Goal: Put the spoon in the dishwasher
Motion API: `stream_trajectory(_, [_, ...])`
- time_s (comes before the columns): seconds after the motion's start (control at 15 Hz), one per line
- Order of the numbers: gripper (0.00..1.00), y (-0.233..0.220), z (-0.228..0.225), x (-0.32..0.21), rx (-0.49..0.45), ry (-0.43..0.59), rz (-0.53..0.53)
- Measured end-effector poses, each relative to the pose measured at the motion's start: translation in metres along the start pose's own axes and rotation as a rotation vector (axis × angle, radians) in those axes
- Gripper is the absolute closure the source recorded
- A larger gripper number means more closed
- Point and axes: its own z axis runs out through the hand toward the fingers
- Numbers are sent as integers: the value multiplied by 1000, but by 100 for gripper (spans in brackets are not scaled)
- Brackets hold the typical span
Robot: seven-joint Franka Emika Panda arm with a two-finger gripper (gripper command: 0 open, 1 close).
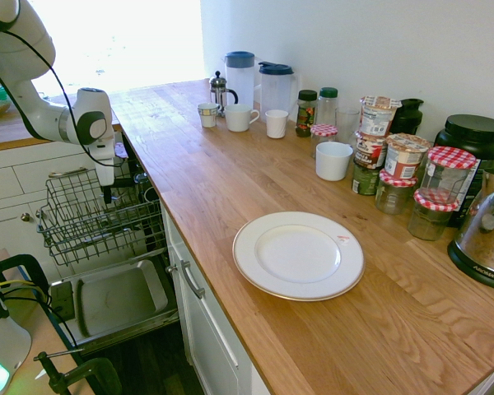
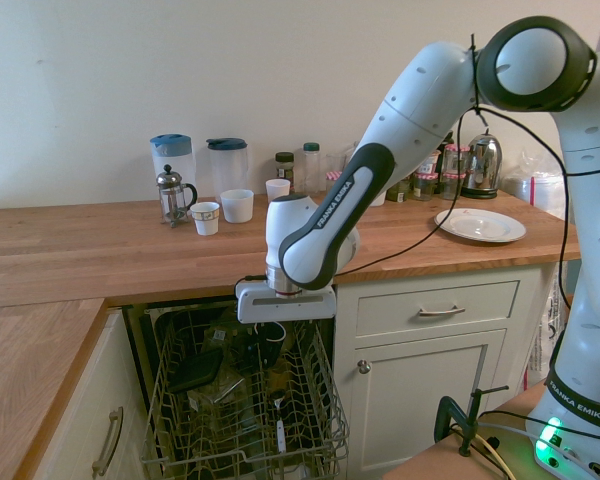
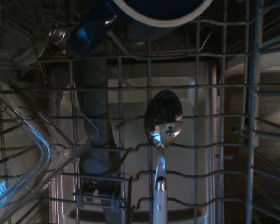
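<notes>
White glossy arm [image 2: 403, 121], dark rings at the joints, "FRANKA EMIKA" lettered just above the hand [image 2: 286, 303], black cable alongside!

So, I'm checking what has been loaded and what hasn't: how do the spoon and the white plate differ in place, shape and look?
The spoon lies in the wire rack, while the plate rests on the wooden counter.
The spoon is long and slim with an oval bowl; the plate is broad and round.
The spoon's bowl is shiny metal, whereas the plate is white with a thin darker edge line.
Both have white on them: the spoon's is its handle.
</notes>
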Motion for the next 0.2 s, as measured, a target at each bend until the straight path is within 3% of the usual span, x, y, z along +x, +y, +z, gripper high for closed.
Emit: stream_trajectory(0.2, [0, 16, -45, -10, 38, 39, 15])
